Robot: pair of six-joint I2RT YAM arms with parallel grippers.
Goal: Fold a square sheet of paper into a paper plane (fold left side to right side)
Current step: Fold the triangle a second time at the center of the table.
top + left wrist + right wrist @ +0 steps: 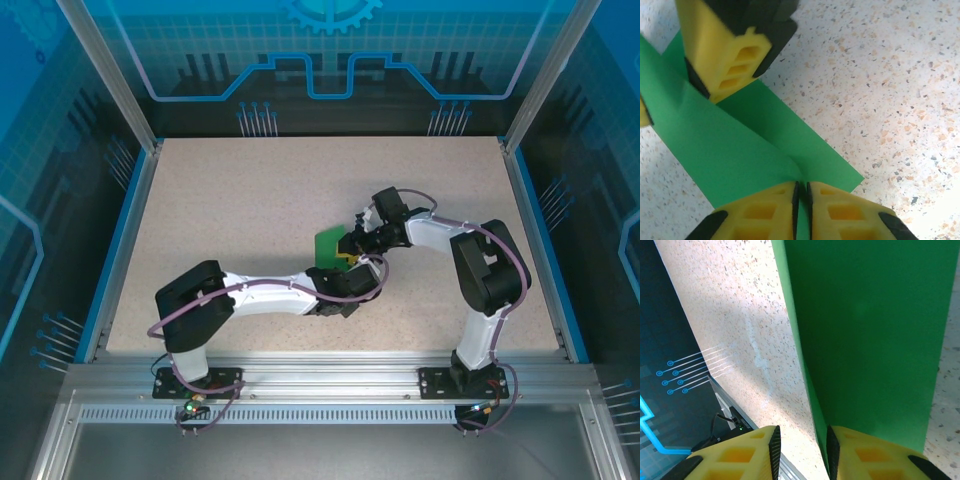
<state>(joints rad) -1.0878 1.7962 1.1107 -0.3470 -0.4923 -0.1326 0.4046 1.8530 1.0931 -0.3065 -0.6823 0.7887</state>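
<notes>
Pinching the green paper (326, 247) is the left claw (347, 264): pads closed to a hairline slit with the paper's edge caught in it.

Top camera:
- The paper sits about mid-table (250, 200), a small patch partly covered by both claws.
- Left claw is at its 5 o'clock. Right claw (358, 240) touches it at 3 o'clock.
- Left arm reaches in from 8 o'clock. Right arm bends round and comes in from 2 o'clock.

Left wrist camera:
- Own pads (775, 210) are at 6 o'clock, gripping the paper (740, 145).
- The paper runs as a band from 10 o'clock to a corner at 4 o'clock. Two layers overlap, and a crease line runs down to the pads.
- The right claw's yellow finger (725, 50) is at 11 o'clock, tip down on the paper.
- A sliver of its second finger is at 9 o'clock, with the paper between the two.
- Speckled table (880, 75) shows from 12 to 5 o'clock.

Right wrist camera:
- Right claw (802, 440) is at 6 o'clock with a narrow gap, not clamped. The table (740, 340) is visible between the pads.
- The paper (870, 340) takes up 12 through 5 o'clock. Its long edge drops into the gap against the 5 o'clock pad, and the 7 o'clock pad is apart from it.
- Can't tell whether the 5 o'clock pad actually presses on the paper.
</notes>
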